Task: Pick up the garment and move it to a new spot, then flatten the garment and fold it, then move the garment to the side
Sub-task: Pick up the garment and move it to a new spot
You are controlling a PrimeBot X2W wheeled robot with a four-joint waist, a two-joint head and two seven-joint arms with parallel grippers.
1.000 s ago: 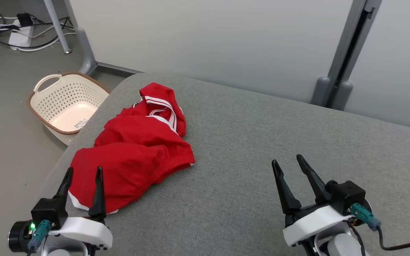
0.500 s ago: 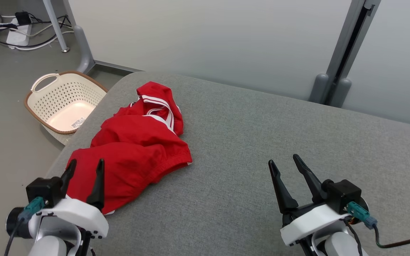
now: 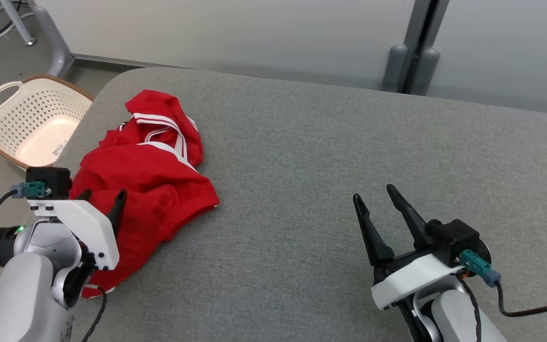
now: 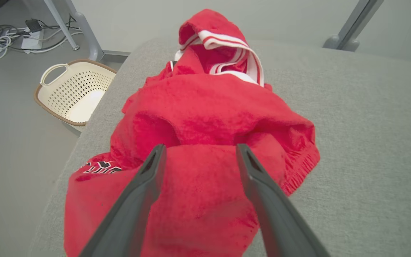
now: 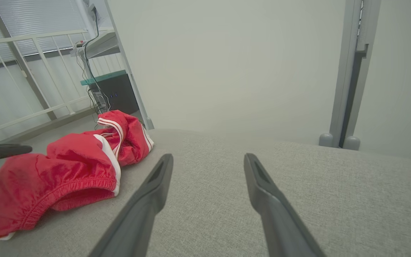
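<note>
Left tool (image 3: 103, 194), right tool (image 3: 373, 192): jaws apart.

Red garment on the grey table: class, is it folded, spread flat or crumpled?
Crumpled. The red white-striped fabric garment lies bunched in uneven humps on the grey padded table, one striped end standing up.

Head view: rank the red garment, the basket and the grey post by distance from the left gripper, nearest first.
1. The red garment: right at the left gripper, whose jaws are open, on the left part of the table.
2. The basket: on the floor, off the table's left edge.
3. The grey post: far right, beyond the table.
</note>
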